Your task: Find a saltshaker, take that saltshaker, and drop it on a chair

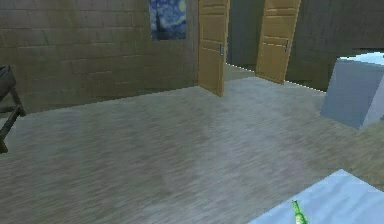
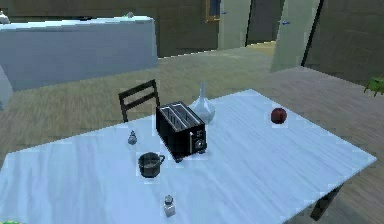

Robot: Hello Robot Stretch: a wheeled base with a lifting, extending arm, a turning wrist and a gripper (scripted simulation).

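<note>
**Two small shakers on the pale table, a chair just behind it**

The claw's state cannot be told from these views, and no place can be fixed against it, so things are placed by the table and by each other.

In the arm side view, nearest the bottom edge, a small pale shaker [image 2: 169, 205] with a grey top stands upright on the pale table [image 2: 260, 165]; by its shape it may be the saltshaker. Just beyond it sits a dark mug [image 2: 150, 164]. Farther in stands a black toaster [image 2: 181, 130], and to its left a second small greyish shaker-like thing [image 2: 131, 137], apart from the toaster. Behind the toaster rises a clear glass vase [image 2: 203, 103]. A red apple [image 2: 278, 116] lies well to the right, near the far edge.

A dark chair [image 2: 139, 100] stands at the table's far side, its back showing above the tabletop. Beyond it, across bare floor, runs a long pale counter [image 2: 80, 45].

In the forward view, a green bottle [image 1: 297, 211] lies on the table's near corner. Farther off are a pale cabinet [image 1: 355, 90], two wooden doors [image 1: 213, 45] and a blue painting [image 1: 168, 18] on the wall.
</note>
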